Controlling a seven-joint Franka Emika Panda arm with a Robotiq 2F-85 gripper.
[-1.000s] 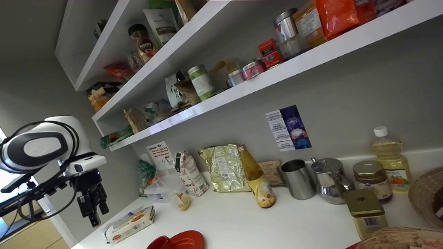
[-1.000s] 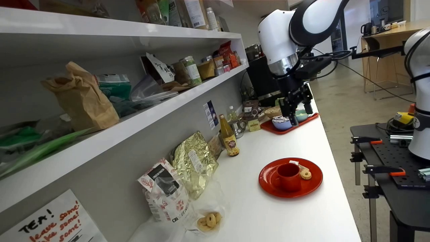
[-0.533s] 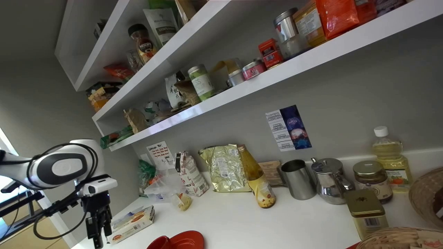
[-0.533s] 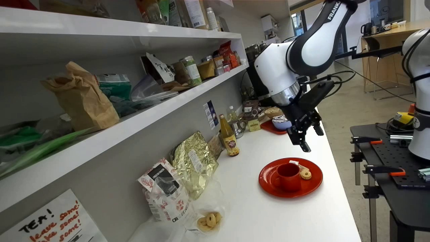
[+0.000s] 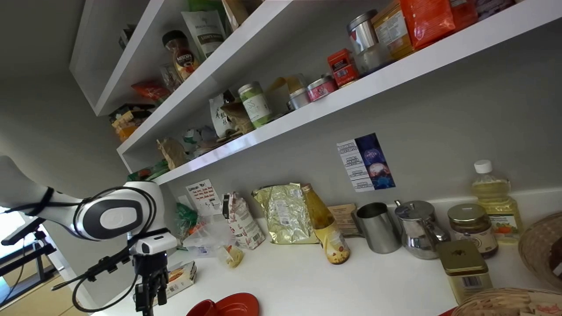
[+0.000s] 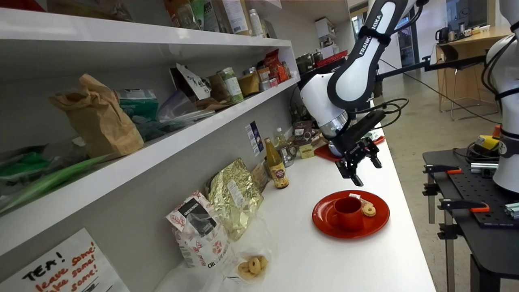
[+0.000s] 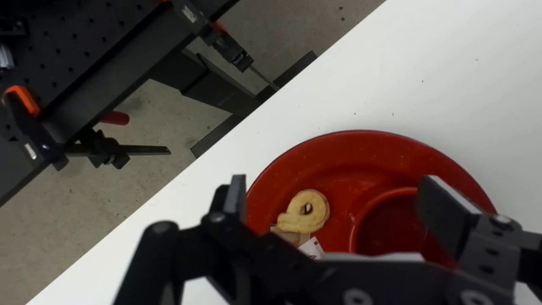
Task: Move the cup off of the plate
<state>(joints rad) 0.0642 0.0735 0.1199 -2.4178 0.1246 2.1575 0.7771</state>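
In the wrist view the gripper [image 7: 334, 184] is standing with its 2 fingers [image 7: 440, 216] spread wide apart, and the red plate [image 7: 360, 148] is lying on a white counter [image 7: 465, 76] with the small red cup [image 7: 389, 224] standing upright on it. 1 finger is covering part of the cup's rim, its inside is showing dark, and the gripper's body is hiding a stretch of the plate. A pale ring-shaped biscuit [image 7: 309, 203] is resting on the plate beside the cup, and a printed white scrap [image 7: 312, 247] near it is showing only a corner, its lettering cut off. In an exterior view the gripper is hanging higher than the cup and apart from it; the arm [image 6: 352, 83] is blocking part of a red tray [image 6: 324, 153], and the cup's handle is perhaps showing on the side toward the wall [image 6: 134, 207], red blending into red. In an exterior view the gripper is covering part of a box [image 5: 182, 281], while the bottom edge is cutting off both cup and plate.
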